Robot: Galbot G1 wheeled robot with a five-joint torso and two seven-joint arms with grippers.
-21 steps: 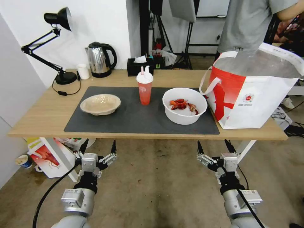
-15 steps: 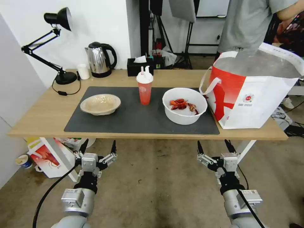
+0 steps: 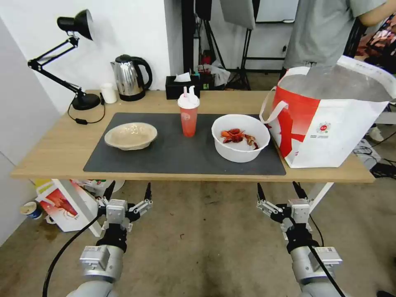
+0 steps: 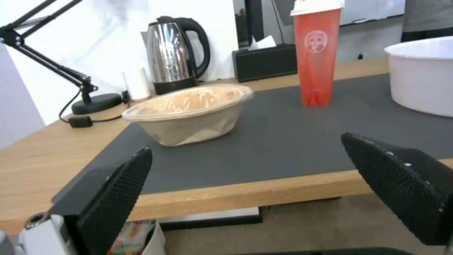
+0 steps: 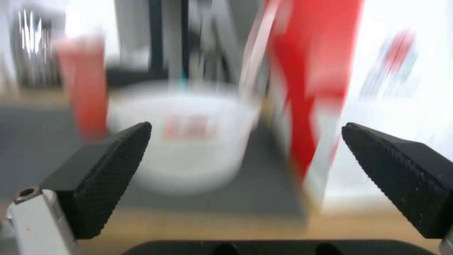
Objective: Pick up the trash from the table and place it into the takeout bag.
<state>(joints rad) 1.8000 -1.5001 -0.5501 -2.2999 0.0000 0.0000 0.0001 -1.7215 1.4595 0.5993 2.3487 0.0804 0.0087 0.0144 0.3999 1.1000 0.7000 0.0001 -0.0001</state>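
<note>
We have both arms low, in front of the table's near edge. Our left gripper (image 3: 128, 192) sits lower left of the head frame, fingers spread wide, holding nothing. Our right gripper (image 3: 279, 191) is lower right, also wide and empty.

On the table (image 3: 53, 152), the dark grey mat (image 3: 173, 152) carries all three trash items in a row across mid-frame: tan pulp bowl (image 3: 130, 135) at left, red drink cup (image 3: 189, 111) with white lid at centre, upright, and white bowl (image 3: 240, 137) with red crayfish shells to its right. They stand apart from each other.

The takeout bag (image 3: 330, 119) stands at right of frame, just beside the white bowl, mouth open, foil lining visible.

Upper left of frame: desk lamp (image 3: 74, 57), kettle (image 3: 130, 77), small white cup (image 3: 109, 93). The black tissue box (image 3: 182, 86) is behind the drink cup.
</note>
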